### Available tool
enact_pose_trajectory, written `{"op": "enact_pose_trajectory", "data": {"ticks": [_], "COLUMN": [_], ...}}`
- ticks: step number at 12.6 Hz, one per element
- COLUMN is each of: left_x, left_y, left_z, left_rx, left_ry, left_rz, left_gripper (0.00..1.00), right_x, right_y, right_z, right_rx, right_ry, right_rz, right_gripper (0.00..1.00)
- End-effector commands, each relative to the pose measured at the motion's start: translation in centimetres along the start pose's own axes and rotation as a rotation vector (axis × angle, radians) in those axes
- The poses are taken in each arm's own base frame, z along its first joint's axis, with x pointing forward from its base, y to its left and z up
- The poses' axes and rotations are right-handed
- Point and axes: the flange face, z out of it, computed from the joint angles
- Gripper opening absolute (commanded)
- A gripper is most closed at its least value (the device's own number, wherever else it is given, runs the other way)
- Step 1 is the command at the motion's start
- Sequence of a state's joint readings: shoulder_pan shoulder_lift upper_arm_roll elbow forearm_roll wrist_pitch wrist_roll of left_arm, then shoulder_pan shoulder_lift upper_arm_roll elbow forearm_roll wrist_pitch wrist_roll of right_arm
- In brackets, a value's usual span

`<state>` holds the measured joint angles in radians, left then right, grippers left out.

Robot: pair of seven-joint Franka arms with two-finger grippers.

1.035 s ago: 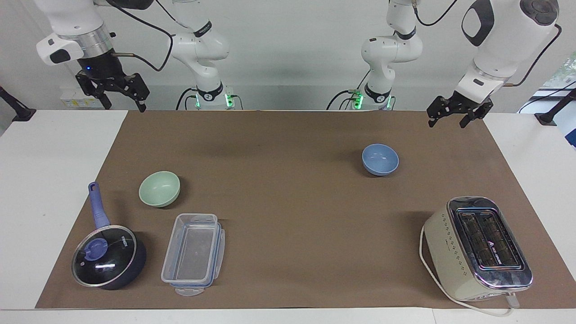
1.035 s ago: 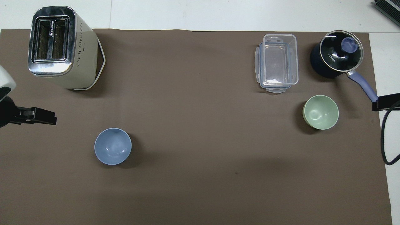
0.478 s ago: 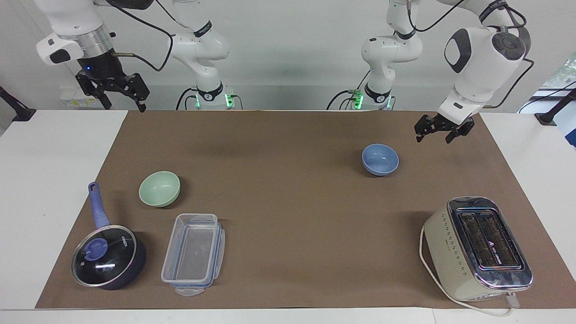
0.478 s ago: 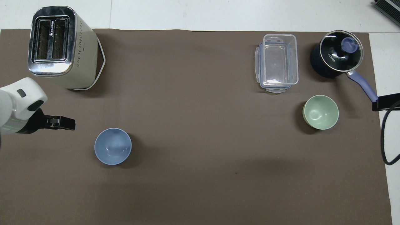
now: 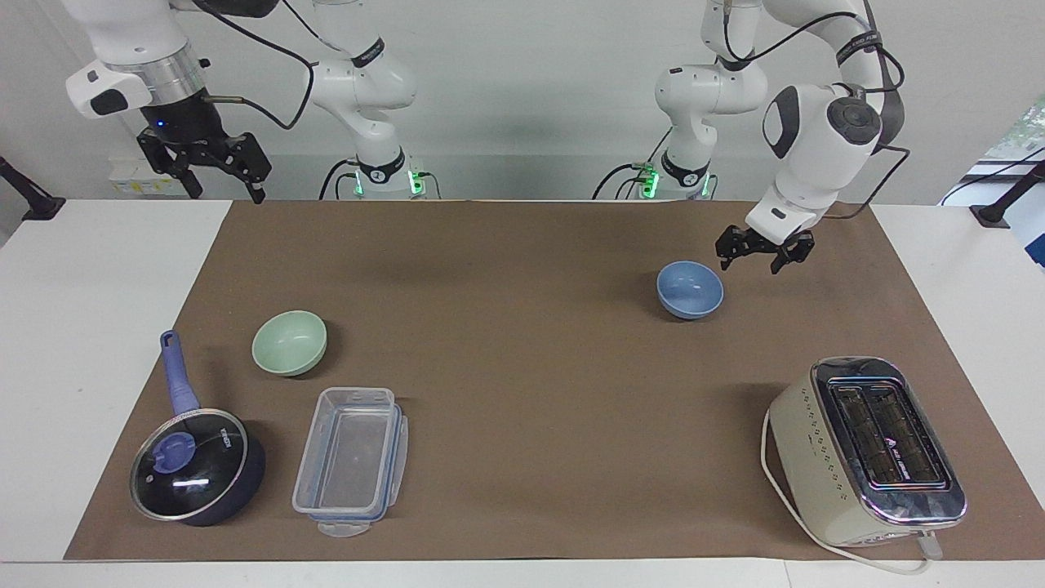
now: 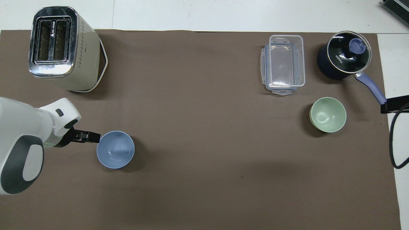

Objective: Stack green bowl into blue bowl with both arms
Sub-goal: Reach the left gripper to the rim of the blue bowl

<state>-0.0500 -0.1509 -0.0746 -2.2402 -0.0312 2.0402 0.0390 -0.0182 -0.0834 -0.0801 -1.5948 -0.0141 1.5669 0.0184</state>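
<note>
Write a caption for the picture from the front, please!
Left gripper open beside the blue bowl; right gripper waits raised; green bowl sits untouched.

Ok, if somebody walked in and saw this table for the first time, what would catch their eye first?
Probably the left gripper, open and hanging just beside the blue bowl at the left arm's end of the mat. Next the chrome-topped toaster, farther from the robots at that same end. The green bowl sits at the right arm's end by the lidded pot, while the right gripper waits, raised and open.
</note>
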Motion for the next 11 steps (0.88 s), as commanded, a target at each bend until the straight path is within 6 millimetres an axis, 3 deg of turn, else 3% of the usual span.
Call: {"op": "enact_pose_trajectory", "data": {"ticks": [1, 6, 11], "left_x": [-2.0, -3.4, -4.0], "left_y": [0.4, 0.2, 1.1], "left_z": [1.8, 6.4, 7.9], "left_rx": [-0.014, -0.031, -0.069], "left_ry": [0.034, 0.075, 0.090], "left_rz": [-0.019, -0.045, -0.067], "left_gripper": [1.00, 1.00, 1.00], "right_x": [-0.3, -0.3, -0.3], "right_y": [-0.1, -0.1, -0.1], "right_z": [0.0, -0.1, 0.0], "right_rx": [0.020, 0.020, 0.020], "right_ry": [-0.005, -0.004, -0.005], "right_rz": [0.017, 0.017, 0.017], "right_gripper": [1.00, 1.00, 1.00]}}
